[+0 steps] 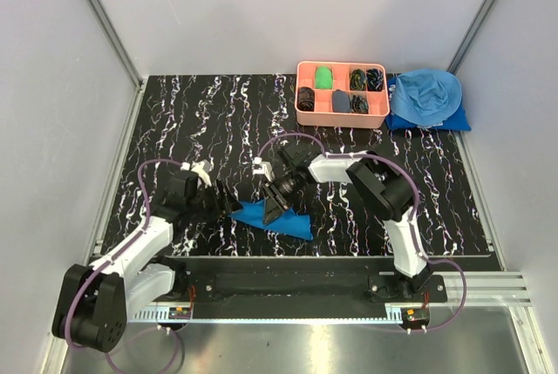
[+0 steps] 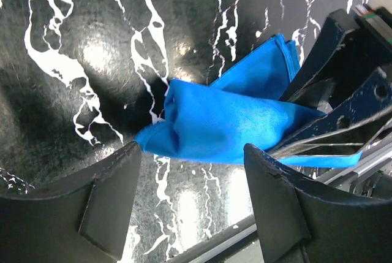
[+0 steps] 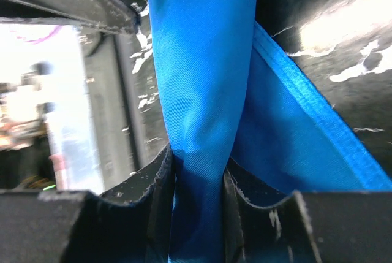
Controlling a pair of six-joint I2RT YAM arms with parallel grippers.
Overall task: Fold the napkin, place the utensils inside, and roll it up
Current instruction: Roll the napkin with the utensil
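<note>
Royal-blue napkin (image 1: 295, 224) lies bunched into a rough folded wedge on the black, white-veined surface (image 1: 200, 121), close to the near edge and between the 2 arms.

The right fingers (image 1: 277, 207) come down on its middle from the far side. In the right wrist view these fingers (image 3: 164, 180) are pinched tight on a narrow raised fold of the napkin (image 3: 202, 60), which runs up out of the grip. A hemmed layer lies flat on the surface just beside the fold.

The left fingers (image 1: 228, 202) sit just beside the napkin's left end, spread wide and holding nothing. In the left wrist view, both left fingers (image 2: 110, 208) frame the bottom of the picture. The napkin's rumpled tip (image 2: 220, 122) lies ahead of the gap between them, touching neither as far as shows.

At the far right of the surface stands a pink divided tray (image 1: 340, 119) holding small dark items and 1 green one. A sky-blue heap of cloth (image 1: 425, 93) sits just right of it.
</note>
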